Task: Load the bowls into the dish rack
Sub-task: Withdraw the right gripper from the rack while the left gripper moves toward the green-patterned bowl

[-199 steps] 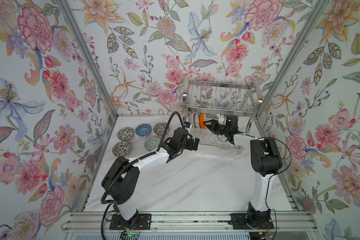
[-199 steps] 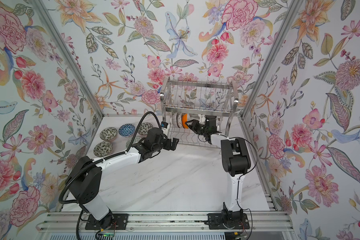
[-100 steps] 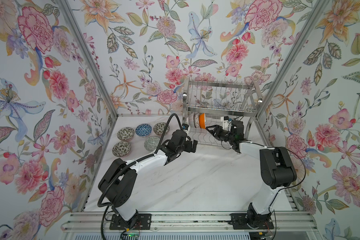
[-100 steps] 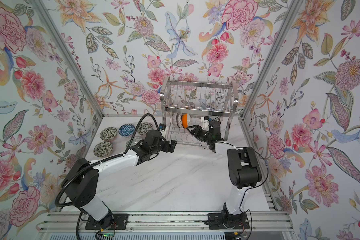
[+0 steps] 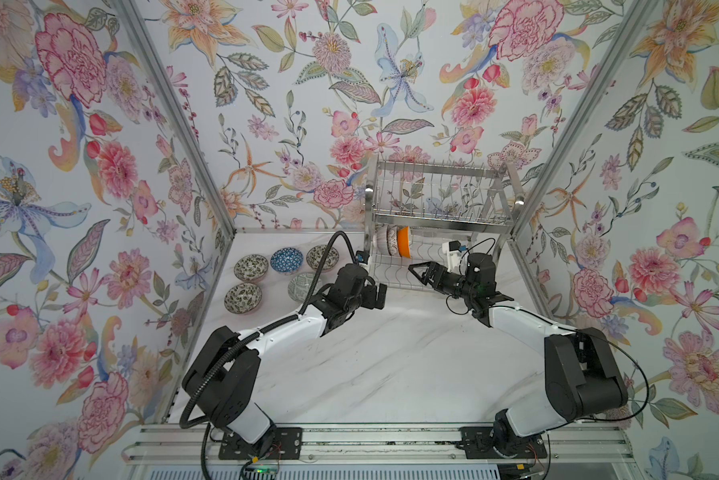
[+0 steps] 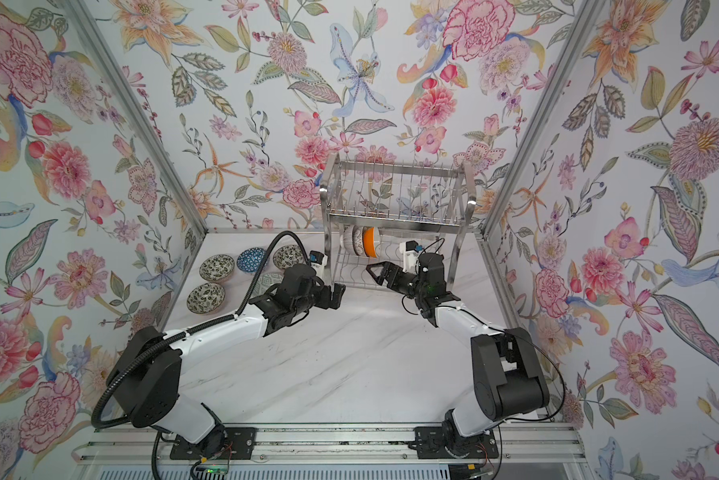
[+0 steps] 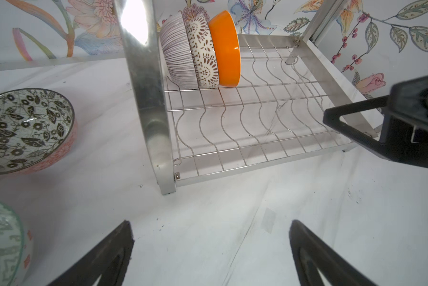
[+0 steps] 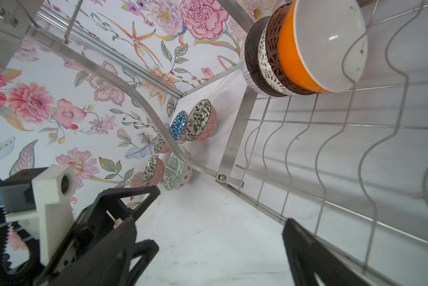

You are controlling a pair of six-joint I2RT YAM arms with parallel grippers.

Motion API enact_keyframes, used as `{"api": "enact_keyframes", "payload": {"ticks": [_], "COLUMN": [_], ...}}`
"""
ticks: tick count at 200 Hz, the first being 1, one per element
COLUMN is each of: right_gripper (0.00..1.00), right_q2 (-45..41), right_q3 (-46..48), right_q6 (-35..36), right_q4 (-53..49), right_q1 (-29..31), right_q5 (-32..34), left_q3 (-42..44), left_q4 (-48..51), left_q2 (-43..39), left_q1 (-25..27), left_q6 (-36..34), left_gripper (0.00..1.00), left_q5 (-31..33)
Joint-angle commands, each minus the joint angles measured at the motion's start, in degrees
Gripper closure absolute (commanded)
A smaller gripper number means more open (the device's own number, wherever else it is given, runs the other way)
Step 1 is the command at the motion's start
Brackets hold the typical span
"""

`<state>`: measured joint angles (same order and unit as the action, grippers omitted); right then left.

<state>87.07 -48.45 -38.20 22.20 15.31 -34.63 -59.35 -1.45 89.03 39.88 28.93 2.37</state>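
The steel dish rack (image 5: pixel 438 219) (image 6: pixel 395 220) stands at the back right. On its lower tier three bowls stand on edge: a striped one, a brown-patterned one and an orange bowl (image 5: pixel 404 243) (image 6: pixel 371 242) (image 7: pixel 225 49) (image 8: pixel 304 54). Several patterned bowls (image 5: pixel 251 267) (image 6: pixel 216 267) sit upright on the table at the back left; the green one (image 5: pixel 301 286) is partly hidden by my left arm. My right gripper (image 5: pixel 418 272) (image 6: pixel 375 272) (image 8: pixel 218 231) is open and empty in front of the lower tier, apart from the orange bowl. My left gripper (image 5: pixel 379 294) (image 6: pixel 339 296) (image 7: pixel 211 224) is open and empty over bare table beside the rack's left leg (image 7: pixel 148 99).
The white marble table (image 5: pixel 391 353) is walled in by flowered panels on three sides. The two grippers face each other at a short distance in front of the rack. The rack's upper tier (image 6: pixel 395 195) holds nothing. A black-and-white bowl (image 7: pixel 24 128) lies close to my left gripper.
My right gripper has opened, let go of the orange bowl in the rack and drawn back a little to the front. My left arm has shifted only slightly.
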Motion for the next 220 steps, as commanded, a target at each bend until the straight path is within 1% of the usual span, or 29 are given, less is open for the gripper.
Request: {"api": "enact_keyframes", "payload": {"ticks": [1,17,40,69,93,114,118,121,126,143,158,183,196,220], "right_gripper": [0.01,0.01,0.01,0.01,0.01,0.01,0.01,0.01,0.01,0.01,0.01,0.01,0.01,0.01], "right_q2": [-2.4,-3.3,-4.1,-4.7,-4.8,-4.1,-4.0,-3.7,-3.3,-1.7,-0.2,2.4,3.5,5.1], "right_q3": [1.2,1.2,-0.1,-2.5,-3.8,-5.5,-6.0,-6.3,-6.9,-9.2,-11.2,-14.0,-15.1,-16.8], "right_q6": [4.4,6.1,9.4,14.3,17.0,20.0,20.8,21.3,22.0,23.9,25.2,27.1,27.8,30.2], "right_q4": [-4.0,-5.7,-9.0,-12.7,-13.4,-14.5,-14.7,-14.8,-15.1,-16.0,-16.5,-17.0,-17.1,-17.8], "right_q1": [1.8,3.6,7.2,12.6,17.1,21.2,21.4,23.1,24.1,26.6,28.1,30.7,31.7,34.1], "right_q5": [3.2,4.8,8.0,13.3,17.8,22.7,23.6,24.1,24.9,27.1,28.5,31.3,32.5,37.7], "left_q3": [1.8,3.7,6.8,11.3,15.6,18.6,19.1,19.6,20.6,23.9,25.6,26.2,26.1,24.8], "left_q4": [3.8,5.0,6.8,7.5,5.2,2.4,1.7,1.1,-0.2,-5.5,-9.8,-13.9,-16.1,-18.5], "left_q2": [-3.8,-6.0,-9.1,-13.3,-16.2,-16.9,-16.9,-16.9,-16.9,-16.8,-15.9,-12.6,-10.8,-7.9], "left_q1": [-2.0,-3.7,-7.4,-14.3,-21.0,-26.6,-27.6,-28.2,-29.4,-32.9,-35.1,-37.5,-38.1,-38.2], "left_q6": [1.0,1.7,3.6,6.0,8.8,12.0,12.6,13.3,14.3,18.0,20.1,22.2,23.2,23.9], "left_gripper": [0.01,0.01,0.01,0.01,0.01,0.01,0.01,0.01,0.01,0.01,0.01,0.01,0.02,0.04], "left_q5": [2.3,2.8,3.2,1.9,-2.5,-6.9,-7.8,-8.6,-9.9,-13.0,-14.6,-16.0,-17.3,-18.9]}}
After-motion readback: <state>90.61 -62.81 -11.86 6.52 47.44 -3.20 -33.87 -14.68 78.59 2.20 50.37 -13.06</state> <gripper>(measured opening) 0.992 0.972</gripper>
